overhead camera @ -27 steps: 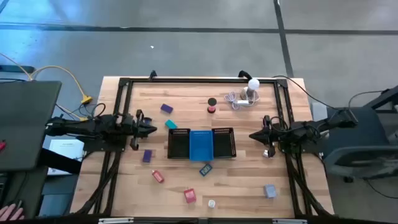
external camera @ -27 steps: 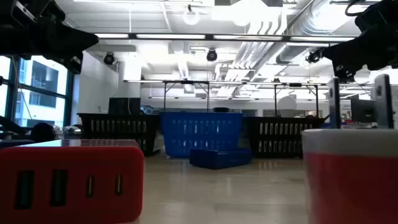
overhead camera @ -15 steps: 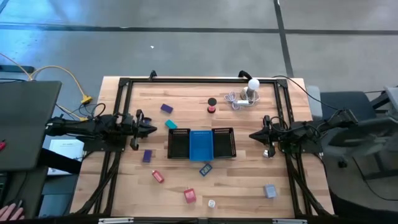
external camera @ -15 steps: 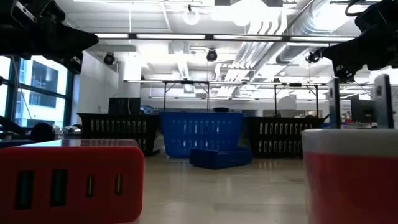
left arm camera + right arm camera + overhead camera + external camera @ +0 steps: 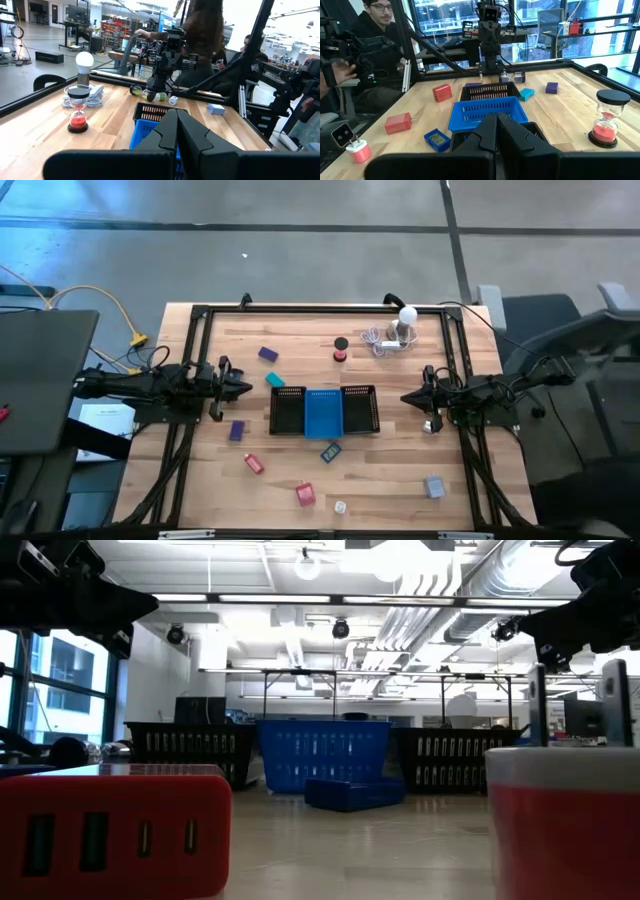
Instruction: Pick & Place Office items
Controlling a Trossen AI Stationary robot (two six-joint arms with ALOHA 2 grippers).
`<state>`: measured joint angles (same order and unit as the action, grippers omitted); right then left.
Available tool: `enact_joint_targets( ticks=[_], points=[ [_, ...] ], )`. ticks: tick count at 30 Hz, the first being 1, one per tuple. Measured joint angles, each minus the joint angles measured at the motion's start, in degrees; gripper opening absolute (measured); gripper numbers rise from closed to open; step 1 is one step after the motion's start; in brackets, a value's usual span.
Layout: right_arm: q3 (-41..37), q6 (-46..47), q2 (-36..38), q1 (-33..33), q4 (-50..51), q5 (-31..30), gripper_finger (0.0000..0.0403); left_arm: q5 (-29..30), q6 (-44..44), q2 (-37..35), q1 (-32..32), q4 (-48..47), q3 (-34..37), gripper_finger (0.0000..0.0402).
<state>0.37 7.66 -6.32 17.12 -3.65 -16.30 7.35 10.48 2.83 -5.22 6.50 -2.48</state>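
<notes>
Small office items lie scattered on the wooden table (image 5: 400,470): purple blocks (image 5: 268,354) (image 5: 237,430), a teal block (image 5: 274,380), red blocks (image 5: 254,464) (image 5: 305,494), a blue item (image 5: 331,451), a grey block (image 5: 434,486) and a red-and-black hourglass (image 5: 341,350). My left gripper (image 5: 246,389) hovers shut, left of the trays, its fingers (image 5: 170,131) together. My right gripper (image 5: 406,398) hovers shut, right of the trays, its fingers (image 5: 487,131) together. Neither touches anything.
A blue tray (image 5: 323,413) stands mid-table between two black mesh trays (image 5: 288,411) (image 5: 360,410). A white bulb with coiled cable (image 5: 404,322) sits at the far right. A black frame (image 5: 320,308) runs round the table. A person (image 5: 375,35) sits beyond the left edge.
Both arms and all items have kept still. An office chair beyond the table's right edge has rolled to another place.
</notes>
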Motion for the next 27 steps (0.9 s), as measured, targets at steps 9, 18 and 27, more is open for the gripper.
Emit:
enact_joint_targets(
  ticks=[9,18,27],
  points=[
    [0.0,-3.0,0.0,0.0,-0.7,0.5,0.0002,0.0,0.0,0.0,0.0,0.0,0.0,0.0001],
    [0.0,-2.5,0.0,0.0,-2.8,1.3,0.0002,0.0,0.0,0.0,0.0,0.0,0.0,0.0001],
    [0.0,3.2,0.0,0.0,-3.2,5.6,0.0002,0.5,-3.7,0.0,0.0,0.0,0.0,0.0001]
  ],
)
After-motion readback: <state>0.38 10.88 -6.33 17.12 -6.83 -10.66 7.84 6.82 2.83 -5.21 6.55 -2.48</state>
